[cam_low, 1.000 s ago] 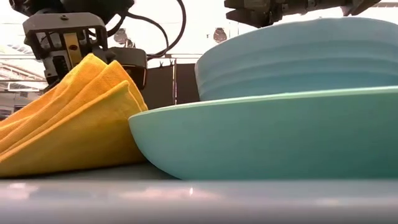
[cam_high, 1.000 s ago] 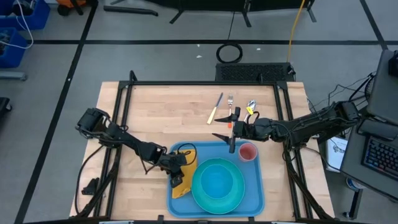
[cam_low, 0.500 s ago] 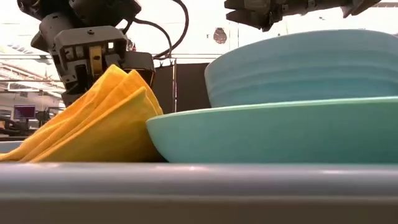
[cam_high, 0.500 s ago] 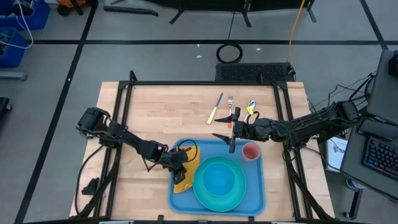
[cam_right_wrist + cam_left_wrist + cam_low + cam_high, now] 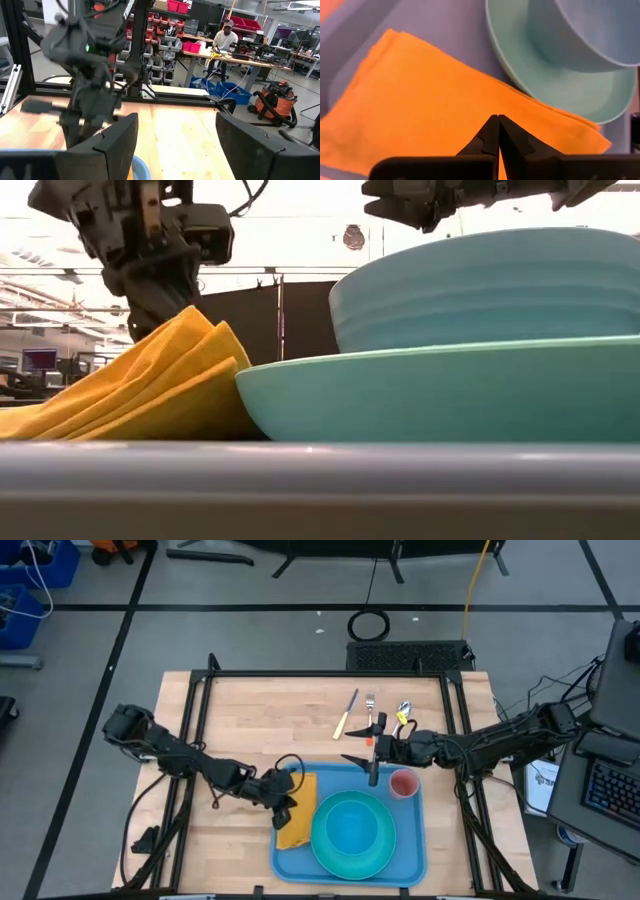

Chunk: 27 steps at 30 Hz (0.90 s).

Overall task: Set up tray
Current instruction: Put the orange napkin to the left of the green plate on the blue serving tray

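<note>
The left gripper (image 5: 283, 805), fingers together and empty, sits above the napkin (image 5: 297, 823), which lies inside the left rim of the tray (image 5: 410, 850) at the table's near edge. To finish well, keep the napkin fully inside, flat beside the plate (image 5: 350, 834). Over the tray's far rim, the right gripper (image 5: 371, 766) waits, fingers apart.

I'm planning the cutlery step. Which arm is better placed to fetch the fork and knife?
Likely the right: its open right gripper hangs at the tray's far edge, near the fork and knife. The shut left gripper is over the napkin.
</note>
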Each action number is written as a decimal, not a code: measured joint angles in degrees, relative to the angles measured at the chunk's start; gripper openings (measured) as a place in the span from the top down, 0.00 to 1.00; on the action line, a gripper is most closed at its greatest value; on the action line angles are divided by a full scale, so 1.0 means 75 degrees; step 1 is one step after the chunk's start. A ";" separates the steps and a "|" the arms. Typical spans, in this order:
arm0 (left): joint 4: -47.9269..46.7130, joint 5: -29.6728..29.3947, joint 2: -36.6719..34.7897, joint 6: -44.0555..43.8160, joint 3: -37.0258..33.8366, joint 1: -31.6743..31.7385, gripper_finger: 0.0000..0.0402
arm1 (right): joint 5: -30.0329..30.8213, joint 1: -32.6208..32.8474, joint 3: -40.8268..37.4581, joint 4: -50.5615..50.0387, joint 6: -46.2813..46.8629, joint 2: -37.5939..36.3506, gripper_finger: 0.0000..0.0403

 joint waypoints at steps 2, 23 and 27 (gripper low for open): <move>-0.0008 0.0141 -0.0158 -0.0038 -0.0009 -0.0010 0.98 | 0.0000 -0.0003 -0.0061 0.0107 -0.0003 0.0000 0.36; 0.2494 0.2003 0.1247 -0.0424 0.0021 -0.0373 0.99 | 0.0000 -0.0015 -0.0220 0.0550 -0.0105 0.0000 0.36; 0.2700 0.1987 0.1538 -0.0560 0.0015 -0.0411 1.00 | 0.0000 -0.0015 -0.0220 0.0553 -0.0088 0.0000 0.36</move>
